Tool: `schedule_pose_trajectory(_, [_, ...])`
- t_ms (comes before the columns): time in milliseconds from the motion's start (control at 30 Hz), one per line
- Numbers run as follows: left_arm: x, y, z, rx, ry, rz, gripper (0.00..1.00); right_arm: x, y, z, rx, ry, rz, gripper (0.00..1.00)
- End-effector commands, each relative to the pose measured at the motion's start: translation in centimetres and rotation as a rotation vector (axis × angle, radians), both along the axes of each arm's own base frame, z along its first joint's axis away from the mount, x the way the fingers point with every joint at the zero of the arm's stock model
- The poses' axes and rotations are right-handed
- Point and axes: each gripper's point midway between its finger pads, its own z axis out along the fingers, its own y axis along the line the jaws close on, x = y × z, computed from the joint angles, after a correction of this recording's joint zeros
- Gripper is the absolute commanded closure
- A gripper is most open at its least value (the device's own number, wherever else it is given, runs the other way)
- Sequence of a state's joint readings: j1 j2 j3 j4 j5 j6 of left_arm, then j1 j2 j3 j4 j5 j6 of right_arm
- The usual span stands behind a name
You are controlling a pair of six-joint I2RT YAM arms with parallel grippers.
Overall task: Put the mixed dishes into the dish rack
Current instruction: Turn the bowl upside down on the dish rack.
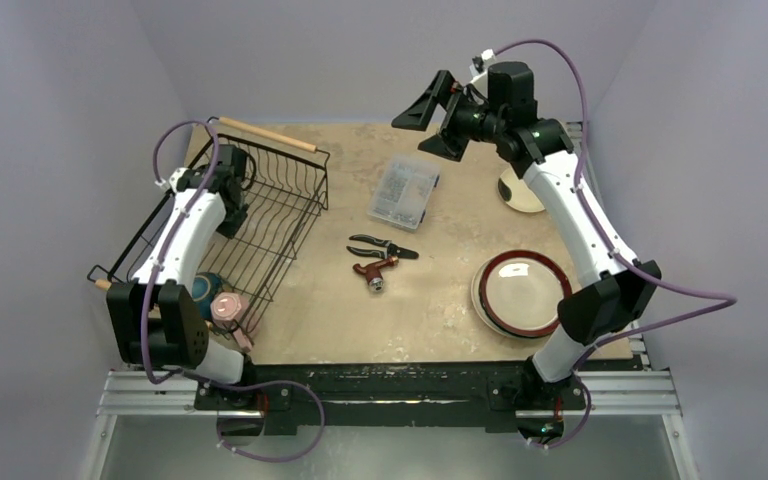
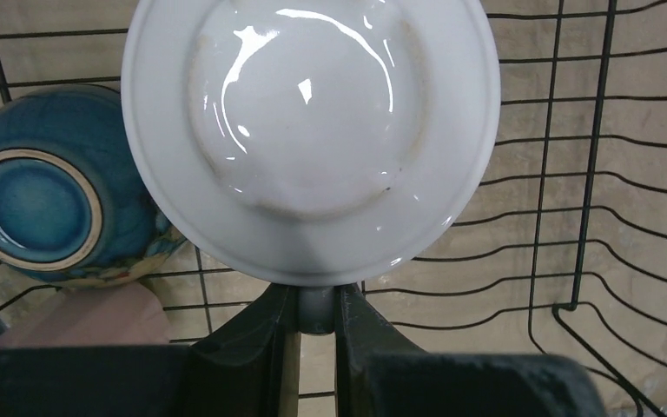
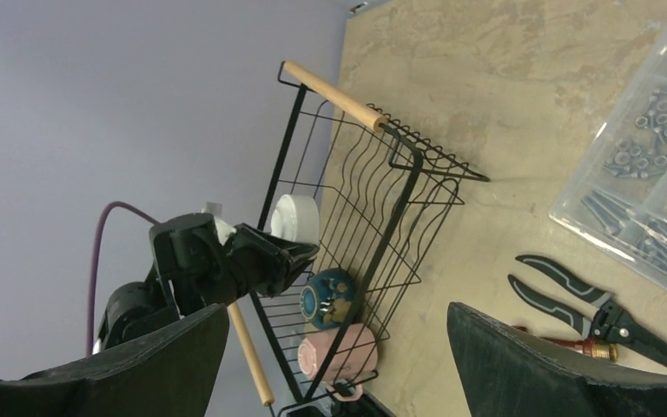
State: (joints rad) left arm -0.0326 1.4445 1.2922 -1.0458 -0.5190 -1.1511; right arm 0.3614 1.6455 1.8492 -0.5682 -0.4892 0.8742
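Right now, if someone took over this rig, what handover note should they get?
Left pincer: shut on the handle of a white cup, held inside the dish rack, not yet released.
Right pincer: open, empty, raised over the far side of the table.
Done: blue bowl and pink mug lie at the rack's near end.
Left: release the white cup; then load the red-rimmed plate and the cream dish, both on the table's right half.
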Motion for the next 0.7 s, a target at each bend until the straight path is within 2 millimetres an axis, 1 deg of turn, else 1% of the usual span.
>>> schedule_pose_trajectory(0, [2.8, 1.4, -0.7, 0.004, -0.112, 0.166, 1.00, -0.4, -0.2, 1.4, -0.009, -0.019, 0.003, 0.01])
schedule_pose_trajectory(167, [3.1, 1.2, -3.9, -0.053, -0.082, 0.269, 1.00, -0.1, -0.3, 1.1, -0.028, -0.004, -0.007, 0.01])
schedule_pose_trajectory(267, [2.5, 2.2, -4.9, -0.078, -0.088, 0.368, 1.00, 0.3, -0.3, 0.9, -0.042, 0.000, -0.011, 0.01])
schedule_pose_trajectory(500, [2.2, 3.4, -6.0, -0.108, -0.180, 0.546, 1.00, 1.2, -0.6, 0.7, -0.064, 0.011, -0.008, 0.01])
schedule_pose_trajectory(667, [1.8, 4.7, -6.9, -0.148, -0.232, 0.709, 1.00, 1.4, -1.4, 0.2, -0.079, 0.026, -0.006, 0.01])
